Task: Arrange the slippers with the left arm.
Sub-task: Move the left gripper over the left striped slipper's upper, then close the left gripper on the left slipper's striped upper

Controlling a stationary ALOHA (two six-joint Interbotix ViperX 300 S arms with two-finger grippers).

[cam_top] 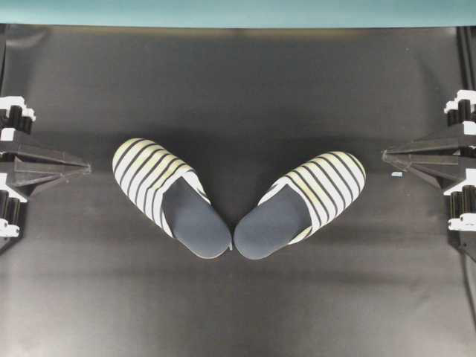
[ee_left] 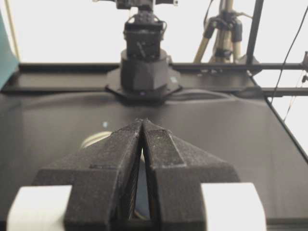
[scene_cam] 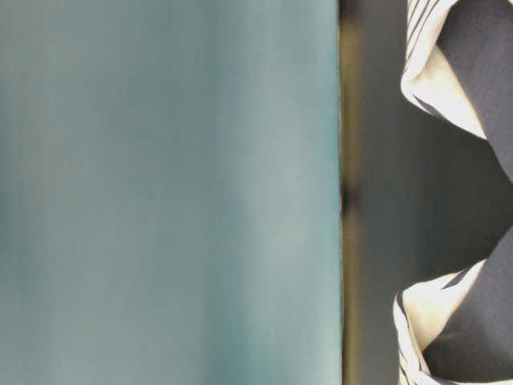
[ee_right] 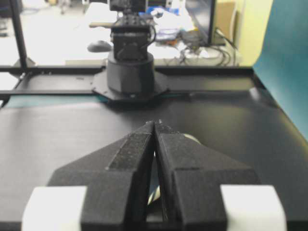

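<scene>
Two striped slippers lie on the black table in a V, heels nearly touching at the front, toes splayed outward. One slipper (cam_top: 167, 195) is left of centre, the other slipper (cam_top: 303, 202) right of centre. Their navy insoles and white edges also show at the right edge of the table-level view (scene_cam: 469, 72). My left gripper (cam_top: 85, 169) rests shut and empty at the left edge, well clear of the slippers; in its wrist view (ee_left: 143, 121) the tips meet. My right gripper (cam_top: 386, 155) rests shut and empty at the right edge (ee_right: 155, 123).
A teal backdrop (cam_top: 238, 11) runs along the table's far edge and fills most of the table-level view (scene_cam: 160, 192). A small white speck (cam_top: 396, 175) lies on the table near the right gripper. Each wrist view shows the opposite arm's base (ee_left: 143, 62).
</scene>
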